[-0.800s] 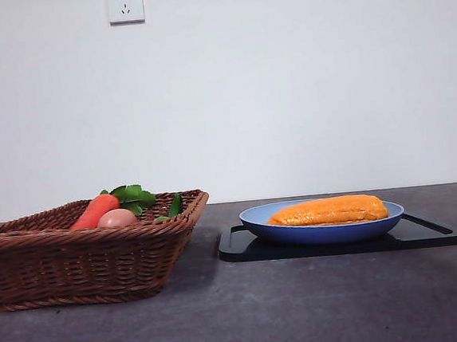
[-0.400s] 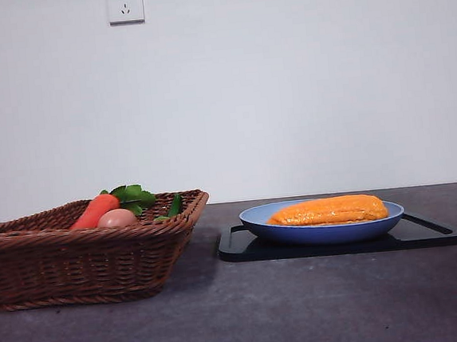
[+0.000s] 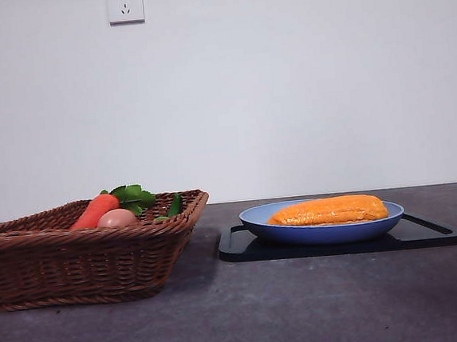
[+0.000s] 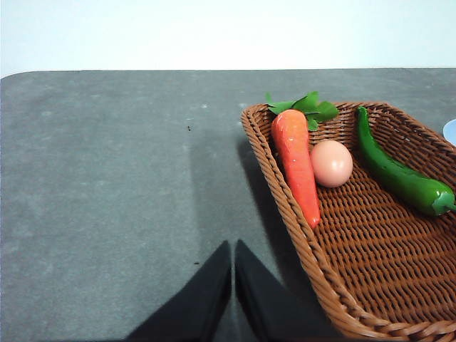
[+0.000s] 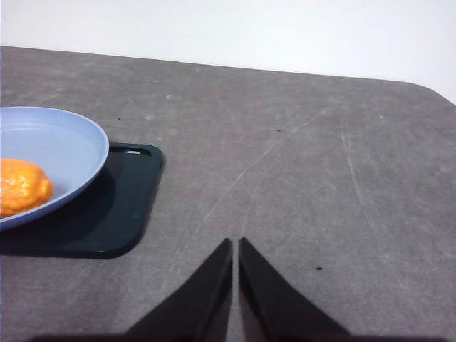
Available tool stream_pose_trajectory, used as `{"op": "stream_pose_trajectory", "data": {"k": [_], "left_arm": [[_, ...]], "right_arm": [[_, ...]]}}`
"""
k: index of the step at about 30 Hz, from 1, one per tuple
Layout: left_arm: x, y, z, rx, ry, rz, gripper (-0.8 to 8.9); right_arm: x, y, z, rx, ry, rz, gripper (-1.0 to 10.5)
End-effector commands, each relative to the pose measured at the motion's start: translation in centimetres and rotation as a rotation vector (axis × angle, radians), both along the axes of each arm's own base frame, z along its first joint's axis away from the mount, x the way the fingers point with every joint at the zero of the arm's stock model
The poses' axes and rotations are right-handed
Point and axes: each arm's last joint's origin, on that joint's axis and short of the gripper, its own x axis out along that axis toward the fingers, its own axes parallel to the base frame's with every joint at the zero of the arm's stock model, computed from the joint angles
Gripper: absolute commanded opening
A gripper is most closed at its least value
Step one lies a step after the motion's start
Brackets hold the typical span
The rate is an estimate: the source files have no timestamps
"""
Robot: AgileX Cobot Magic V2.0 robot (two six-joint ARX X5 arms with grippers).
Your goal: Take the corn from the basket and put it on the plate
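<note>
The corn [image 3: 329,210] lies lengthwise in the plate [image 3: 322,232], its whole length inside the raised rim, and the plate sits on the black tray [image 3: 251,249]. The right wrist view catches just one orange end of it resting on the blue surface.

The right gripper [image 5: 235,246] hangs off to the side of the tray, well apart from the plate, jaws clenched together with nothing between them. The corn sits ahead of it and off to one side, untouched. The left gripper [image 4: 232,249] is likewise pressed closed and empty, poised over bare table just outside the rim of the basket [image 4: 285,214].

Inside that basket, beyond the left jaws, lie a carrot [image 4: 296,160], an egg [image 4: 331,163] touching it, and a green pepper [image 4: 399,174] further across. No corn there.

By my reading, the placing is done and the job is all but finished. What counts now is restraint: both arms parked clear, no brushing the plate's rim or nudging the tray, since a long, rounded cob could roll on that shallow dish. If either arm moves, up and away from its side is the clean line.
</note>
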Motion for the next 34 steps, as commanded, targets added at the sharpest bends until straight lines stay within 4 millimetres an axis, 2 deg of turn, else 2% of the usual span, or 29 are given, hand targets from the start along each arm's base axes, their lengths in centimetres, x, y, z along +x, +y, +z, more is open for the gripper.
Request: {"op": "stream_pose_trajectory", "data": {"k": [1,34], "left_arm": [[0.07,0.02,-0.88,-0.01,0.036,0.003,0.08],[0.07,0.02,-0.88,-0.01,0.036,0.003,0.08]], "right_arm": [[0.03,-0.01,-0.14,0.02,-0.002,-0.007,0.0],[0.05,-0.02,-0.02,0.019,-0.014,-0.007,0.0]]}}
